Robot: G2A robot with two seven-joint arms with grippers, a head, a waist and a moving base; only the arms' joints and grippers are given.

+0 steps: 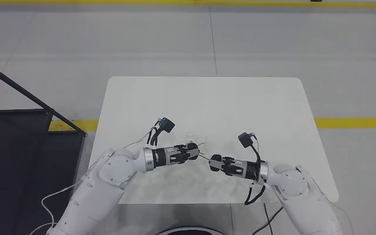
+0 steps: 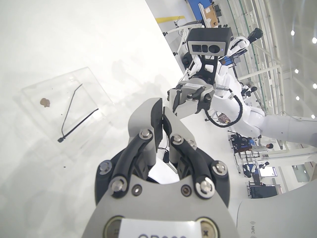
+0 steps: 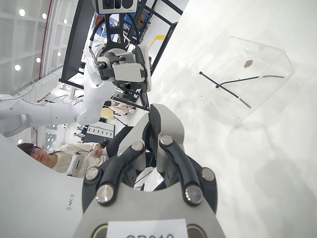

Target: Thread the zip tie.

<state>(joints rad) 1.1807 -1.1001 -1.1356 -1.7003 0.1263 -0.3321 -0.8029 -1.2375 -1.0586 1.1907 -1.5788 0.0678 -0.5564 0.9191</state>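
Black zip tie (image 3: 146, 99), lower centre of top view: apparently pinched by left gripper (image 2: 162, 111) and by right gripper (image 3: 151, 112). Two other zip ties lie in clear tray (image 2: 94, 87).

I count two grippers: one left gripper (image 2: 163, 115) and one right gripper (image 3: 151, 115). There are three black zip ties: one held zip tie (image 1: 204, 155) between the grippers and two zip ties in the clear tray. There is one clear tray (image 2: 95, 76), one brown crumb (image 2: 45, 102) and one table (image 1: 264, 106).
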